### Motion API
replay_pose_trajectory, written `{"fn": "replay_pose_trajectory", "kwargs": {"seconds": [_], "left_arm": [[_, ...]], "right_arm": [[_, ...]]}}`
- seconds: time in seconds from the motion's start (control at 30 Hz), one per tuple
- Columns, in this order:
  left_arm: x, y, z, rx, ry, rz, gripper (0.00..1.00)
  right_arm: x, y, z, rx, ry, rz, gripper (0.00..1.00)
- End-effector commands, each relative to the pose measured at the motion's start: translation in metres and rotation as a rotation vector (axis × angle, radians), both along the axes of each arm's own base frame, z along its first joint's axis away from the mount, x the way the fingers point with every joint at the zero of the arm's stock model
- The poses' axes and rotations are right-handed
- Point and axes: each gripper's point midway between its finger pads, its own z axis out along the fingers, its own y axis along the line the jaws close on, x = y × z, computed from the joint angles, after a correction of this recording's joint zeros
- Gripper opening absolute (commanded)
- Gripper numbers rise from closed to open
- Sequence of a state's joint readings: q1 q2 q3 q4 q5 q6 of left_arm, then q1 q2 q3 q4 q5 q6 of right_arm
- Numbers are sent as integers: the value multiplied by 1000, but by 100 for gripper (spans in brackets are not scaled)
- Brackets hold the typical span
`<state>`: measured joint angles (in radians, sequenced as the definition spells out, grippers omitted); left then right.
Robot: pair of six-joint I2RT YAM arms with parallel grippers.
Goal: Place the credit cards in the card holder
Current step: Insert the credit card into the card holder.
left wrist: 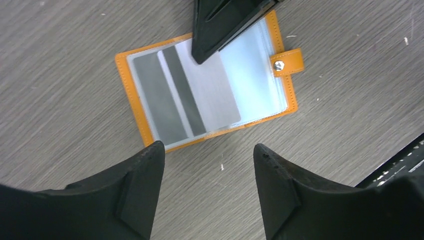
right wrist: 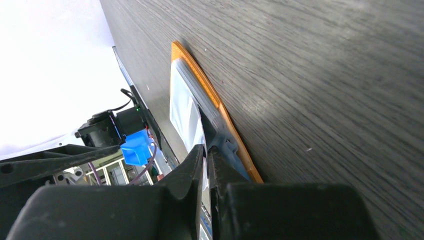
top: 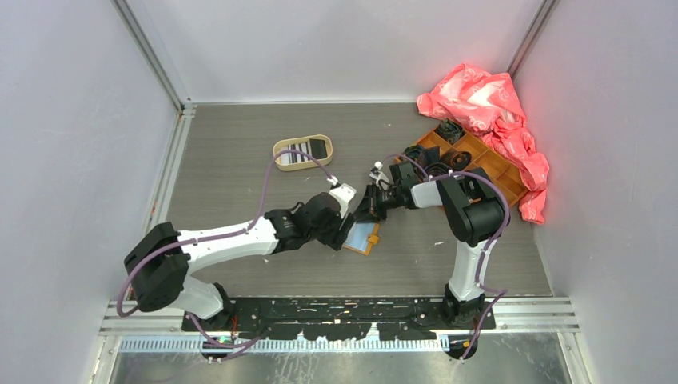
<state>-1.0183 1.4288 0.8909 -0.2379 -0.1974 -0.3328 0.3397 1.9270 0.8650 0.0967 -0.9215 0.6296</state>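
The orange card holder [left wrist: 131, 95] lies open on the table, its snap tab [left wrist: 286, 62] to the right. A pale credit card [left wrist: 212, 95] with grey stripes lies in its clear sleeves. My left gripper [left wrist: 210, 151] hovers open just in front of the holder, holding nothing. My right gripper [right wrist: 206, 150] is shut on a thin clear leaf at the holder's [right wrist: 200, 75] far edge. From above, both grippers meet over the holder [top: 365, 238]. A striped card [top: 294, 158] and a black card [top: 318, 148] lie in the oval tray [top: 276, 149].
An orange compartmented box [top: 472, 160] with black parts stands at the back right, with a crumpled pink bag [top: 488, 100] against it. Grey walls close in both sides. The black base rail [left wrist: 400, 165] runs along the table's front edge.
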Motion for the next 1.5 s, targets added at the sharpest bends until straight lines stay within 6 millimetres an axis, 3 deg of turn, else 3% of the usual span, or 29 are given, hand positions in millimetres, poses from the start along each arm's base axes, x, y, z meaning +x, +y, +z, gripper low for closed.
{"fn": "replay_pose_trajectory", "kwargs": {"seconds": [0.0, 0.07, 0.17, 0.23, 0.33, 0.8, 1.47], "left_arm": [[7, -38, 20, -145, 1, -42, 64], [2, -58, 25, -237, 47, -66, 56], [-3, -79, 19, -275, 130, -84, 35], [-3, -86, 11, -259, 169, -83, 22], [2, -88, -6, -210, 192, -53, 14], [28, -93, -35, -87, 142, -18, 14], [50, -46, -50, 21, 91, 84, 22]], "right_arm": [[5, 1, -5, -30, -27, 6, 12], [5, 1, -5, -27, -25, 9, 12], [4, 2, -4, -24, -24, 10, 12], [5, 2, -3, -23, -26, 10, 12], [5, 2, -3, -21, -25, 10, 12], [4, 3, -4, -15, -14, 13, 12], [4, 3, -5, -12, -5, 17, 15]]}}
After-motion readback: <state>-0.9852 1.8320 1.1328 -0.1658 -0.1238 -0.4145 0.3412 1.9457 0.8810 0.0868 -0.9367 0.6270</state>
